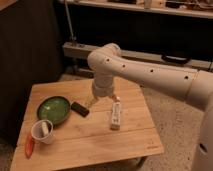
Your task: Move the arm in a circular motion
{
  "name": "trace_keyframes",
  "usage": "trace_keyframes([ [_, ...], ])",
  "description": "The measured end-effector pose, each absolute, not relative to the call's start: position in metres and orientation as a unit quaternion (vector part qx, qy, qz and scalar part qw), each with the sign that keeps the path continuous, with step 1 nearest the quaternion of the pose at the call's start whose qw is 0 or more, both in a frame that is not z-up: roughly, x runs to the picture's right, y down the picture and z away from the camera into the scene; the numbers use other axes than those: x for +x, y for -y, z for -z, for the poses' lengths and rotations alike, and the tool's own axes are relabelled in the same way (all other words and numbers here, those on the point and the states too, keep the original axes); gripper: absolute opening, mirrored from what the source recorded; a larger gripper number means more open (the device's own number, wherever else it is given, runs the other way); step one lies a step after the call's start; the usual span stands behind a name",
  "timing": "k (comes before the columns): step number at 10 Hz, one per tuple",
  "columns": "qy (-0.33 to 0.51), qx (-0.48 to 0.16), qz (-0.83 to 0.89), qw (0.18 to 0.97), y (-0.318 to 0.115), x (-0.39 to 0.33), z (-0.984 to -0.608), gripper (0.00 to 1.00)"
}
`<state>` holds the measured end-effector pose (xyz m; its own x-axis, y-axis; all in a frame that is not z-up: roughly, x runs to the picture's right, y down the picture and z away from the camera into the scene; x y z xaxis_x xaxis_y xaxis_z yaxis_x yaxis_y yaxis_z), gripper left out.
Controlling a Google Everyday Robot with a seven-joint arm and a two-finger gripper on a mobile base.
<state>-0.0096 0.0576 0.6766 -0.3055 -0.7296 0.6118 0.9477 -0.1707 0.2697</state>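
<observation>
The arm (pixel 150 76) is a thick white tube with small dark dots along it. It reaches in from the right edge of the scene and runs leftward over the far right part of the table (pixel 95 146). At its rounded elbow joint (pixel 106 56) it turns downward into a short, stout wrist section. The gripper (pixel 103 99) hangs from that wrist above the middle of the table, a little toward the far side. Its two pale fingers (pixel 92 102) stand apart, one angled to the left and one to the right, with nothing between them.

Just to the right of the gripper and nearer, a long white bar-shaped object (pixel 116 115) lies on the wood, its length running near to far. Just to the left of the gripper lies a small flat black block (pixel 80 108), and touching or almost touching its left end is a green plate (pixel 53 109). Nearer still, by the left edge, stands a white cup (pixel 42 131) with something pale inside. A red-orange item (pixel 29 145) lies beside the cup at the near left corner.

The table is pale wood with visible planks. Behind it a grey rail (pixel 80 50) runs along a dark wall.
</observation>
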Motion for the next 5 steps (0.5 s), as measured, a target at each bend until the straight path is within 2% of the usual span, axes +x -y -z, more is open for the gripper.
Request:
trace_keyframes([
  [5, 0.263, -0.18, 0.715, 0.622, -0.043, 0.098, -0.633, 0.8],
])
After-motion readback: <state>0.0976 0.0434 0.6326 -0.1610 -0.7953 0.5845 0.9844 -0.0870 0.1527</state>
